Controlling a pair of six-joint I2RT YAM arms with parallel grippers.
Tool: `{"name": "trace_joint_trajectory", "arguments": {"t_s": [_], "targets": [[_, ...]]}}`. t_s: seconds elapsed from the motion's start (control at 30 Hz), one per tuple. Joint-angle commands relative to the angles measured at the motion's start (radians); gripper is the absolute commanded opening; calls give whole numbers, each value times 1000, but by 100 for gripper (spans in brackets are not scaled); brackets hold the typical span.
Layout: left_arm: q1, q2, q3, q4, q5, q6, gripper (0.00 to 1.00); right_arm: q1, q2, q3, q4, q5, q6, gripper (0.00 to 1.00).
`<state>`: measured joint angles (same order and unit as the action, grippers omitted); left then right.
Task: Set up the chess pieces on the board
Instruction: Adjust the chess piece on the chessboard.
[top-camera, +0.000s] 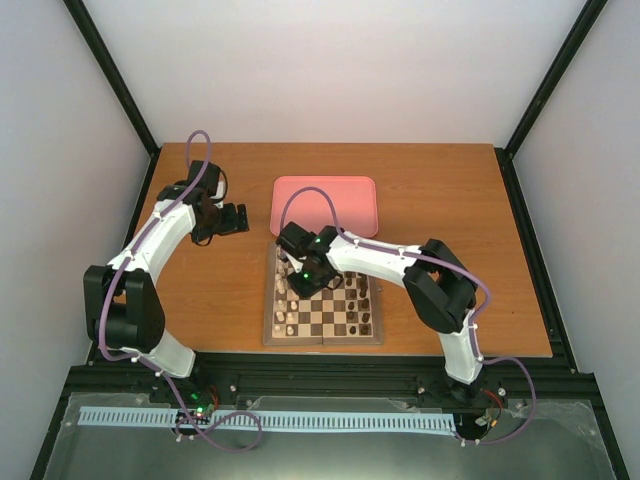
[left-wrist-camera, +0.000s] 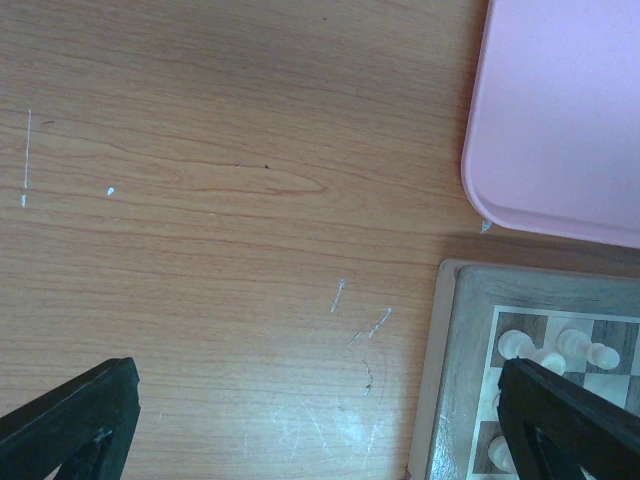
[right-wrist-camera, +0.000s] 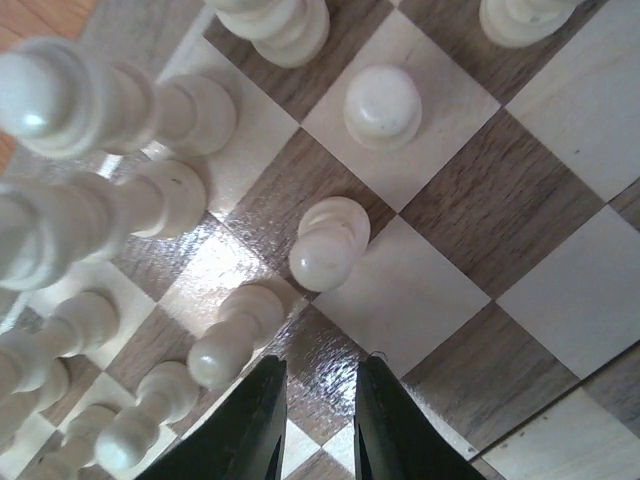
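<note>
A robotics lab test cell
Plain white walls (top-camera: 330, 70) framed by black rails (top-camera: 115, 75) enclose a bare wooden table (top-camera: 450, 200), with two white arms (top-camera: 160, 245) bolted to a metal rail (top-camera: 330, 375) at its near edge, cables looping

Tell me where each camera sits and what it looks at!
Top view: high behind both arms, looking down on the square wooden checkered chessboard and the flat pink plastic tray.
Left wrist view: on the left arm, facing the brown wooden table; the black left tool shows, open.
Right wrist view: right above tiny cream chess pieces; the right tool is nearly shut, empty.
All three share the chessboard.
</note>
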<state>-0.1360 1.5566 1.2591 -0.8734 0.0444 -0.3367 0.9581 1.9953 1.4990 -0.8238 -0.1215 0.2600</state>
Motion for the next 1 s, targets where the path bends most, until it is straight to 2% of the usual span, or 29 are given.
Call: {"name": "trace_joint_trajectory", "arguments": {"t_s": [0.0,0.6,0.97], "targets": [[-4,-5,16,-3,-11,11,100,-1,38,37,-24,22,3,22],[-4,3,17,2,-8,12,100,-1,27,33,-12,-3,-11,22],[-4,9,21,4,0,10,100,-5,-42,-7,-49,81,19,22]]}}
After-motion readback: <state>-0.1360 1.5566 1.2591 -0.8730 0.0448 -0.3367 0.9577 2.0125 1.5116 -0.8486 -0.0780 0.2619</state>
